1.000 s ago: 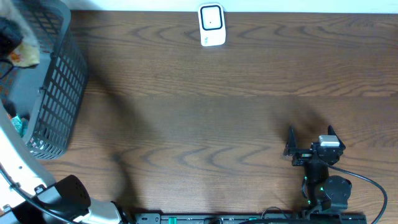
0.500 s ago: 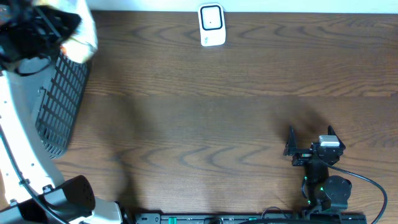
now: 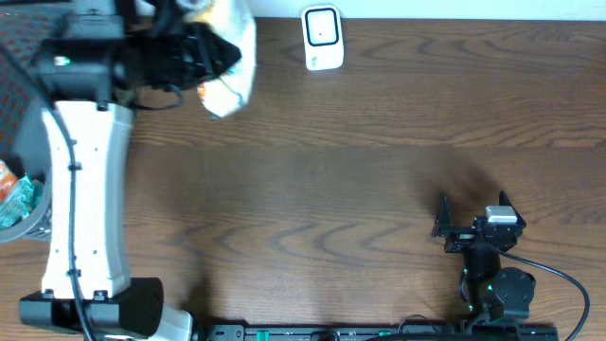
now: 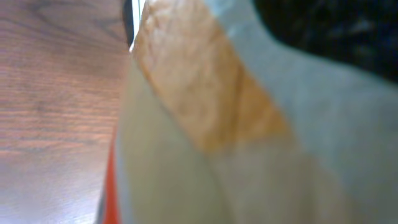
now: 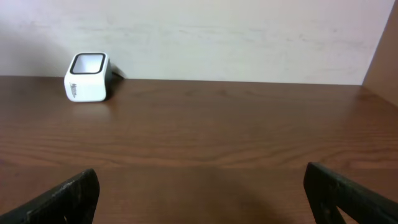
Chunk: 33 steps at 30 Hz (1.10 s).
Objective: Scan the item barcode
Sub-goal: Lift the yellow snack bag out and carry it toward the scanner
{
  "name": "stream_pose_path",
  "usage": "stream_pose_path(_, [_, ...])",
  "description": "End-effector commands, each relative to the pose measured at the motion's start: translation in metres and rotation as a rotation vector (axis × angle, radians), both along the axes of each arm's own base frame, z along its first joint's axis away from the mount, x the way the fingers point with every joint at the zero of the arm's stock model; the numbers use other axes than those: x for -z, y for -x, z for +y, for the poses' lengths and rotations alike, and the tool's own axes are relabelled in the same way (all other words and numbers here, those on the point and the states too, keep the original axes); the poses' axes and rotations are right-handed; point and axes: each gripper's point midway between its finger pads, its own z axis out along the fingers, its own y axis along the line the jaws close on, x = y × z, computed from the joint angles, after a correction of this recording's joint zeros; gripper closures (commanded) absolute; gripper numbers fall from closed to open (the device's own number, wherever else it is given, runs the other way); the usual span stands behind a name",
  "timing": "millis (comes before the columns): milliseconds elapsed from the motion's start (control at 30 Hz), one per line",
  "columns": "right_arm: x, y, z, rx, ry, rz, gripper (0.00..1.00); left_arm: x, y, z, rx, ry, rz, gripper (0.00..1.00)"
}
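In the overhead view my left gripper [image 3: 210, 54] is shut on the item [image 3: 231, 68], a soft white packet with orange print, held above the table's far left part. The white barcode scanner [image 3: 322, 38] stands at the far edge, a short way right of the packet. In the left wrist view the packet [image 4: 249, 155] fills the middle and right, blurred, and hides my fingers; no barcode is legible. My right gripper [image 3: 471, 214] rests open near the front right, nothing between its fingers. The right wrist view shows the scanner [image 5: 87, 77] far off to the left and the gripper [image 5: 208, 205] open.
A grey mesh basket [image 3: 36, 220] sits at the left edge, largely hidden by my white left arm [image 3: 85, 189]. Colourful packets [image 3: 13, 197] lie inside it. A pale wall [image 5: 199, 37] runs behind the table's far edge.
My left arm has swung right from above the basket, carrying the packet over the table toward the scanner. The right arm has not moved.
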Motion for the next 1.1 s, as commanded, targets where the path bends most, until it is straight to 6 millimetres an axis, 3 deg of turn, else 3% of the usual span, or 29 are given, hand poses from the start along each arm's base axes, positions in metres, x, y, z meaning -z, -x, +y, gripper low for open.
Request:
stream_pose_path(0, [0.001,0.000,-0.003,0.012,0.008,0.001,0.01,0.015,-0.003,0.008,-0.137,-0.186,0.010,0.92])
stream_pose_path(133, [0.001,0.000,-0.003,0.012,0.008,0.001,0.01,0.034,0.000,0.004,-0.263,-0.323,0.067,0.92])
stream_pose_path(333, [0.001,0.000,-0.003,0.012,0.008,0.001,0.01,0.070,0.005,-0.025,-0.286,-0.385,0.169,0.92])
stream_pose_path(633, [0.001,0.000,-0.003,0.012,0.008,0.001,0.01,0.148,0.004,-0.076,-0.214,-0.466,0.339,0.92])
stream_pose_path(933, [0.001,0.000,-0.003,0.012,0.008,0.001,0.01,0.222,0.005,-0.110,-0.239,-0.502,0.502,0.91])
stream_pose_path(1067, [0.001,0.000,-0.003,0.012,0.008,0.001,0.01,0.242,0.013,-0.137,-0.163,-0.458,0.558,0.72])
